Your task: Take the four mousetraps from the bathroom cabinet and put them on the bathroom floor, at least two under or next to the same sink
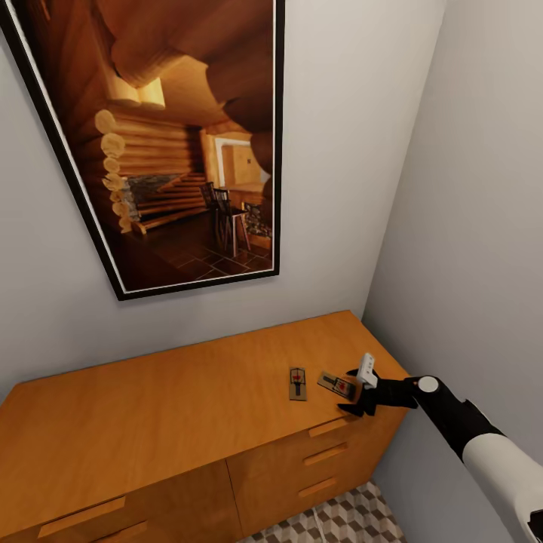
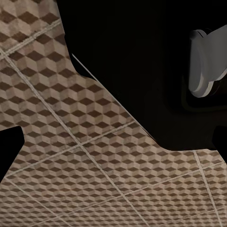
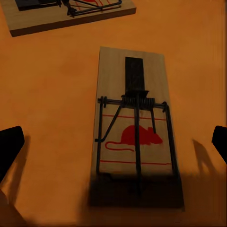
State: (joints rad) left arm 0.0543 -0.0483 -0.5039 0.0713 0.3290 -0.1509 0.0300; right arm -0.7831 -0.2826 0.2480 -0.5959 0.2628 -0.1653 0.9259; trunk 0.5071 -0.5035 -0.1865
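Atop low orange-brown wooden cabinet (image 1: 188,407): two flat brown wooden mousetraps, nearer (image 3: 135,125) between spread fingers of right gripper (image 1: 360,392), ungrasped, apparently aligned for pickup; other (image 1: 298,383) beside. Left gripper's state unreadable.

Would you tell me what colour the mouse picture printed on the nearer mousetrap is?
Red, on the pale wooden board of the mousetrap; the right wrist view shows it best.

Right arm (image 1: 483,441) extended forward and left, black wrist angled down, right gripper (image 1: 360,392) held with jaws spread wide, nothing clasped between fingertips (image 3: 10,146)
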